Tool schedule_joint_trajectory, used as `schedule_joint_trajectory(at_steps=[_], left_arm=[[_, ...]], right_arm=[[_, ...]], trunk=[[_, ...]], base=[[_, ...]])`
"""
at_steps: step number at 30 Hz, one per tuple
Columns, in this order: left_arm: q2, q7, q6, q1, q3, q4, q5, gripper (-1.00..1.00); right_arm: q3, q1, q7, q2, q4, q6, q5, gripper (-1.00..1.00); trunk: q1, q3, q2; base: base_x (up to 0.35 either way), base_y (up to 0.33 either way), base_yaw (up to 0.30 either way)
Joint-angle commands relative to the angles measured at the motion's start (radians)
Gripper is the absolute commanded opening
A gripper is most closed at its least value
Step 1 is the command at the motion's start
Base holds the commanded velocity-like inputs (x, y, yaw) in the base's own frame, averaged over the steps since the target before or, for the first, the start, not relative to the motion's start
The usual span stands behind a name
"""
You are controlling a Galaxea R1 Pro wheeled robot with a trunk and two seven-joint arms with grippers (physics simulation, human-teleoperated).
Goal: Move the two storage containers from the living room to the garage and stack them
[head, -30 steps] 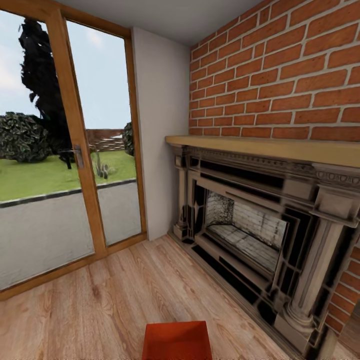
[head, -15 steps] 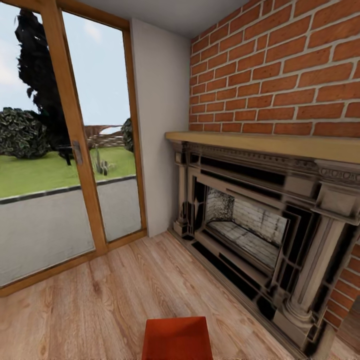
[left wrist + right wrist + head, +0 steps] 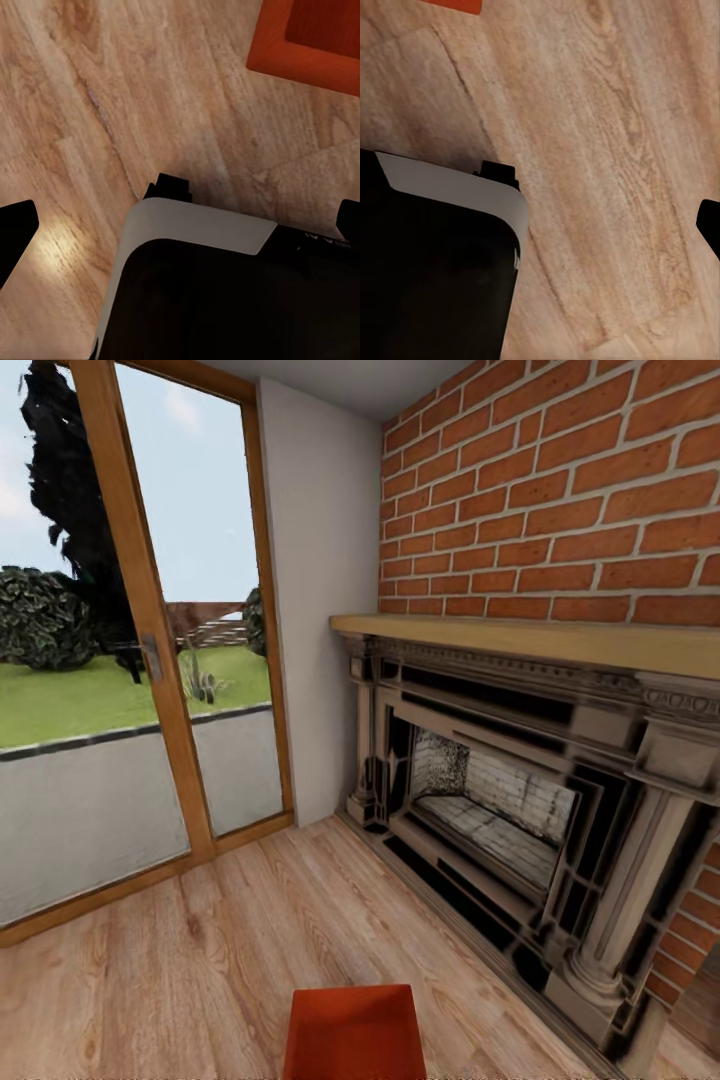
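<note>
One orange-red storage container (image 3: 352,1035) sits on the light wood-plank floor of the living room, at the bottom middle of the head view, cut off by the frame edge. Its corner also appears in the left wrist view as the container (image 3: 311,41), and as a thin orange sliver (image 3: 454,4) in the right wrist view. My left gripper (image 3: 180,225) hangs open above the floor, with a dark fingertip (image 3: 13,229) at each side of the picture and nothing between them. My right gripper (image 3: 540,225) is also spread open and empty, with one fingertip (image 3: 709,223) showing.
A red-brick fireplace (image 3: 500,810) with a dark ornate surround and wooden mantel runs along the right. A wood-framed glass door (image 3: 130,660) stands at the left, with a white wall section between them. My own black and grey base (image 3: 202,292) lies under both wrists.
The whole head view has shifted a little: the fireplace and door sit slightly larger, and the container shows a bit higher in the frame. Nothing in the room has moved itself.
</note>
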Motion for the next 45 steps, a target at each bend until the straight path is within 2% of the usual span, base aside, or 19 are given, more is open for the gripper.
schedule_joint_trajectory(at_steps=[1, 45], left_arm=[[0.0, 0.003, -0.001, 0.0, -0.009, 0.0, 0.008, 1.0], [0.0, 0.003, -0.001, 0.0, -0.01, 0.0, 0.008, 1.0]], right_arm=[[0.004, -0.001, -0.003, 0.0, 0.003, -0.005, -0.002, 1.0], [-0.003, -0.001, -0.001, -0.001, 0.003, -0.011, -0.009, 1.0]], trunk=[[0.0, -0.003, -0.001], [0.0, -0.072, -0.001]], base=[[0.0, 0.0, 0.0], [0.0, 0.0, 0.0]])
